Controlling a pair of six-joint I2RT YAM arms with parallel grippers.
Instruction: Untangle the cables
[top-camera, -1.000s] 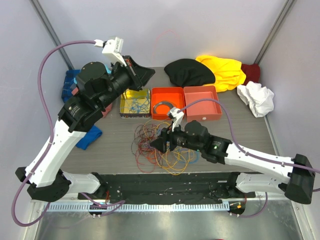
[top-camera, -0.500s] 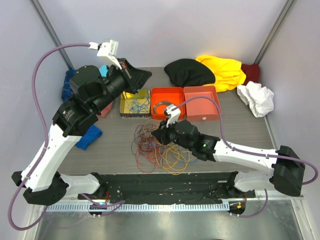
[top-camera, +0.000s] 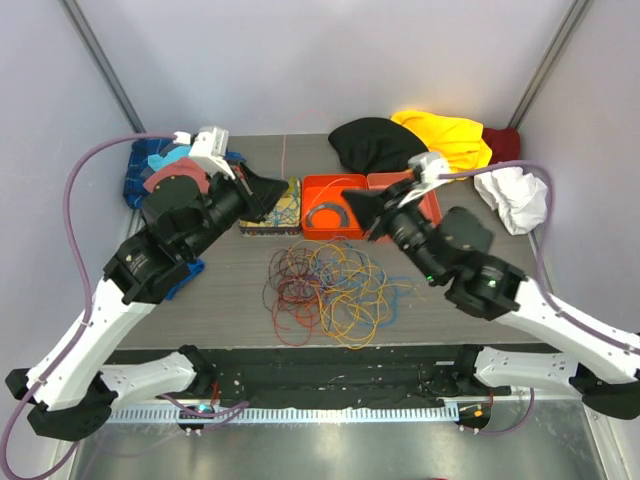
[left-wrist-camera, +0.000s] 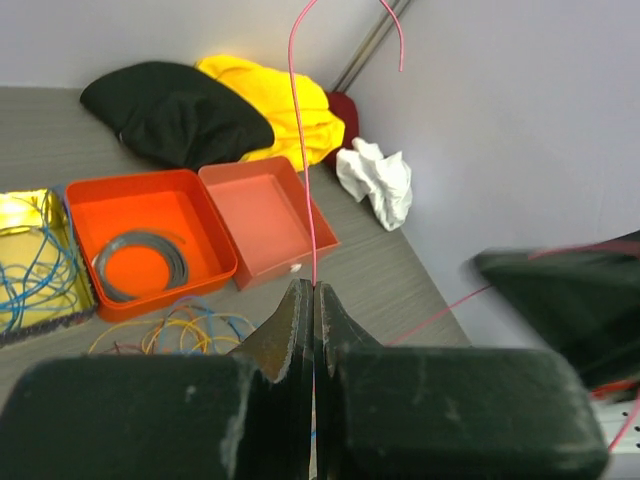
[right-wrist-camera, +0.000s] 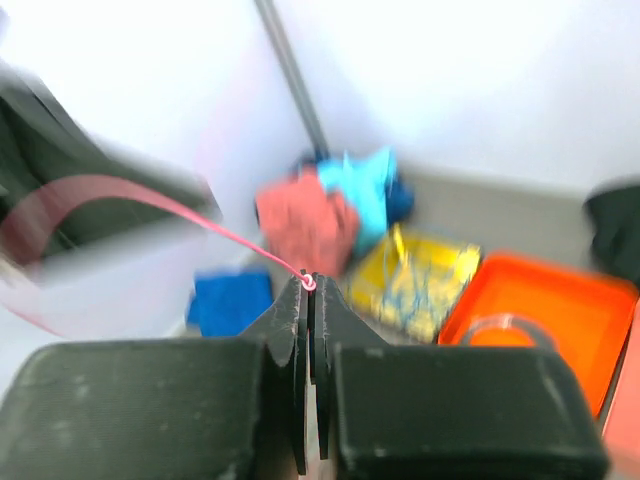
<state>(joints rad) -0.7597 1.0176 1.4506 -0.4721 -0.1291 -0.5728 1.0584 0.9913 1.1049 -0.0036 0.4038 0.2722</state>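
Observation:
The cables (top-camera: 328, 290) lie as a loose tangle of yellow, orange, blue, red and dark wires on the table between the two arms. My left gripper (top-camera: 286, 188) hovers above the yellow tray, shut on a thin pink cable (left-wrist-camera: 296, 120) that rises straight up from its tips (left-wrist-camera: 313, 290). My right gripper (top-camera: 352, 202) is raised over the orange tray and is shut on the same pink cable (right-wrist-camera: 200, 215) at its tips (right-wrist-camera: 309, 283). The strand arcs between the two grippers. In the left wrist view the right gripper (left-wrist-camera: 570, 300) shows blurred at the right.
Behind the tangle stand a yellow tray (top-camera: 246, 212) with blue wires, an orange tray (top-camera: 336, 184) with a grey coil, and a salmon tray (top-camera: 432, 232). Black (top-camera: 378, 145), yellow (top-camera: 450, 140), dark red (top-camera: 503, 145) and white (top-camera: 512, 195) cloths lie at the back right. Blue and pink items (top-camera: 150, 165) sit back left.
My right gripper was open down at the tangle; it has shut on the pink cable and swung up and back over the trays. The left gripper has come down lower.

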